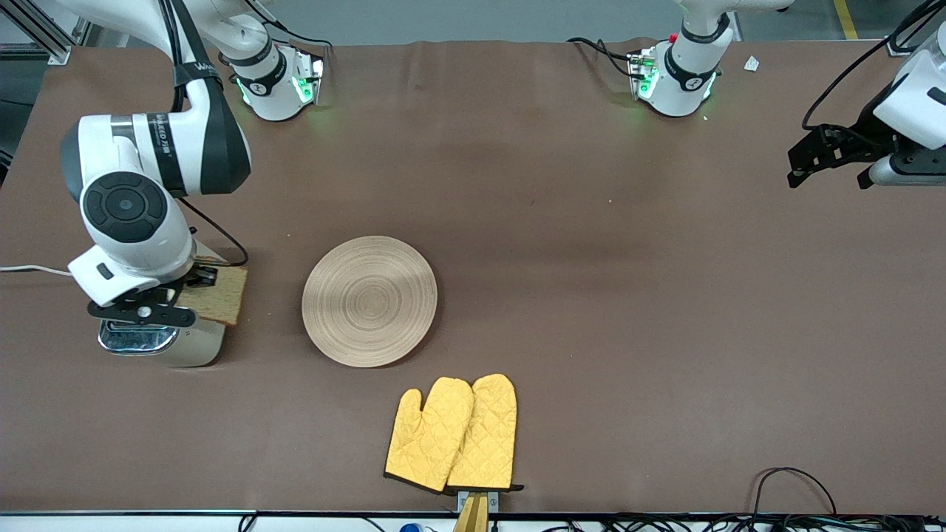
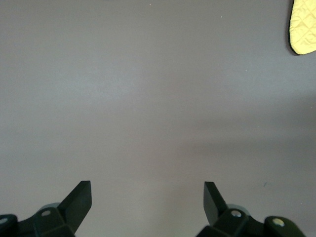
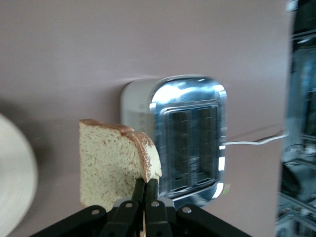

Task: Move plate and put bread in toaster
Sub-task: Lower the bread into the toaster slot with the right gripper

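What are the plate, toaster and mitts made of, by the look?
Plate: likely light wood, matte, with concentric ring grain. Toaster: mirror-shiny chrome-like top reflecting light, over a beige, probably plastic, body. Oven mitts: yellow quilted fabric, diamond stitching, dark trim.

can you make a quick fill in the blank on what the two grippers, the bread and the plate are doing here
1. The right gripper is shut on the ____.
2. It holds the slice in the air beside the chrome top of the ____.
3. The left gripper waits with its fingers ____ over bare table.
4. The oven mitts lie nearer the front camera than the wooden ____.

Missing words: bread; toaster; open; plate
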Action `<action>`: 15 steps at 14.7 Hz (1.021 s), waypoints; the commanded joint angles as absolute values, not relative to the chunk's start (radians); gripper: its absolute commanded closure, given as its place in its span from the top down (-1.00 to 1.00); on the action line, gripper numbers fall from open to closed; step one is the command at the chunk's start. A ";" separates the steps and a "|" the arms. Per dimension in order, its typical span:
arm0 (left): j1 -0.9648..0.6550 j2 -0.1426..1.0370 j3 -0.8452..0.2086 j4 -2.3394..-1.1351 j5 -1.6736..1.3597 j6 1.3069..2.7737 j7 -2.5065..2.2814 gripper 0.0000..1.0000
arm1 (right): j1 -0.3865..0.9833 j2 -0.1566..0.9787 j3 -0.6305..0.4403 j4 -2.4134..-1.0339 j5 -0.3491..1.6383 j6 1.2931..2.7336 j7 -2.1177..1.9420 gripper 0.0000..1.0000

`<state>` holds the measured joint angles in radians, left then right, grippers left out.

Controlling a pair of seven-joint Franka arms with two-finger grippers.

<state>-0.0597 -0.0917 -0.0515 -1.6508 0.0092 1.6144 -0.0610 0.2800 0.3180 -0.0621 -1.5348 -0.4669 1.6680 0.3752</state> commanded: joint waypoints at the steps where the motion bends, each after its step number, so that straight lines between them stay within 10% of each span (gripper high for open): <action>1: -0.064 -0.080 -0.046 -1.632 0.005 1.618 -0.063 1.00 | 0.233 0.324 -0.049 -1.505 -0.599 1.651 0.396 -0.96; 15: -0.054 -0.072 -0.046 -1.628 0.005 1.618 -0.057 1.00 | 0.184 0.229 -0.041 -1.735 -0.721 1.670 0.383 -0.99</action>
